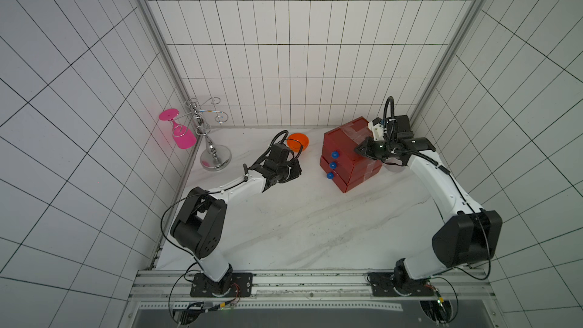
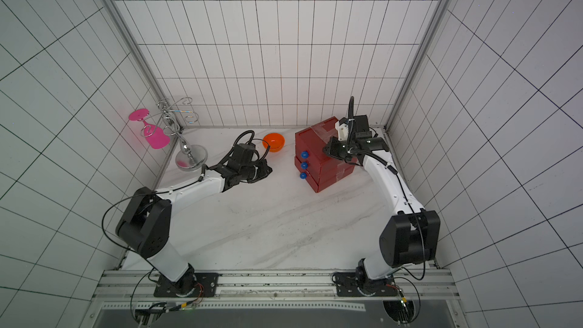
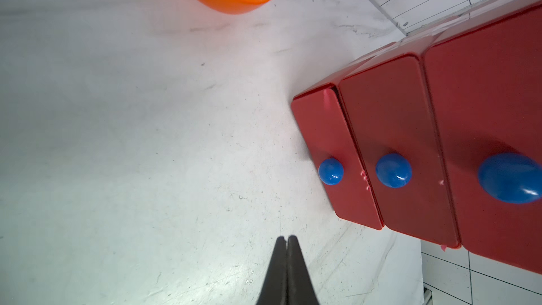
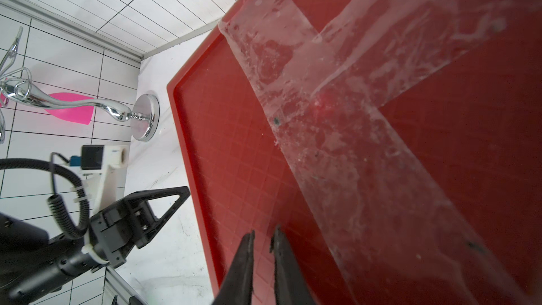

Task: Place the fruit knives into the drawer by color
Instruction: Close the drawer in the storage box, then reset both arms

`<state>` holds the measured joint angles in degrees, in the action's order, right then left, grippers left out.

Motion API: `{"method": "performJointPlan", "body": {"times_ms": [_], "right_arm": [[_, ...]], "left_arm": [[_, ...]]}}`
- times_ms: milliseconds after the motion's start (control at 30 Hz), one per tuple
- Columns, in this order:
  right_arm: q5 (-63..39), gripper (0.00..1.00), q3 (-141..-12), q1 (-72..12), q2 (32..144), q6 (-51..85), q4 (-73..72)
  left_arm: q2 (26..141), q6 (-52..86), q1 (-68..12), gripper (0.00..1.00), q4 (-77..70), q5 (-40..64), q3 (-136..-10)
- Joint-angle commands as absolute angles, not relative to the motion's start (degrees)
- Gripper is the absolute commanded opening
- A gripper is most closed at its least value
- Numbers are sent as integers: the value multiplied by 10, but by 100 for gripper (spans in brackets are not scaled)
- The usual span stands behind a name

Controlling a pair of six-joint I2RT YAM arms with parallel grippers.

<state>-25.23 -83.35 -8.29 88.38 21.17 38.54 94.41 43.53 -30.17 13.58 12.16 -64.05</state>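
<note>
The left gripper [image 3: 286, 237] was closest to its camera. Its two black tips were pressed together with nothing between them. It hung over the bare worktop [image 1: 299, 222], near the three blue knobs [image 1: 332, 165]. The right gripper [image 4: 263, 231] had its tips a little apart, pinching nothing, over the taped top of the red drawer chest [image 1: 342, 143]. In both top views the chest stood at 1 o'clock from the worktop's middle, and the orange bowl [image 1: 304, 148] at 12 o'clock. All three drawers looked pushed in. No fruit knives showed anywhere, not on the worktop and not in the bowl. So the job looked about done, with the knives likely inside. Whether they were sorted by color could not be seen.
</note>
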Motion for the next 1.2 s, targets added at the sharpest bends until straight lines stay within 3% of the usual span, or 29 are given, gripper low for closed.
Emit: {"method": "performJointPlan", "body": {"times_ms": [0,267,400,567,633,700,800,867,933,1033,1167], "right_arm": [[-199,18,-846,-89,904,209,468],[-173,22,-840,-90,816,190,406],[-154,23,-817,-90,756,185,388],[-120,27,-770,-90,673,186,369],[-109,33,-747,-90,640,187,364],[-99,46,-724,-90,616,187,366],[-77,85,-684,-90,577,195,365],[-65,99,-652,-90,548,201,357],[-55,99,-624,-90,520,205,348],[-37,99,-576,-90,470,208,328],[-12,99,-505,-90,402,217,300]], "left_arm": [[892,368,-295,0,174,65,-630],[788,303,-276,24,189,32,-602],[728,285,-270,48,199,-6,-581],[643,259,-264,63,181,-67,-532],[606,248,-263,68,182,-92,-516],[575,235,-263,70,186,-115,-502],[531,218,-262,72,196,-157,-479],[503,208,-262,73,196,-191,-457],[477,204,-262,75,190,-225,-433],[438,198,-262,96,165,-280,-391],[379,167,-262,97,98,-351,-321]]}}
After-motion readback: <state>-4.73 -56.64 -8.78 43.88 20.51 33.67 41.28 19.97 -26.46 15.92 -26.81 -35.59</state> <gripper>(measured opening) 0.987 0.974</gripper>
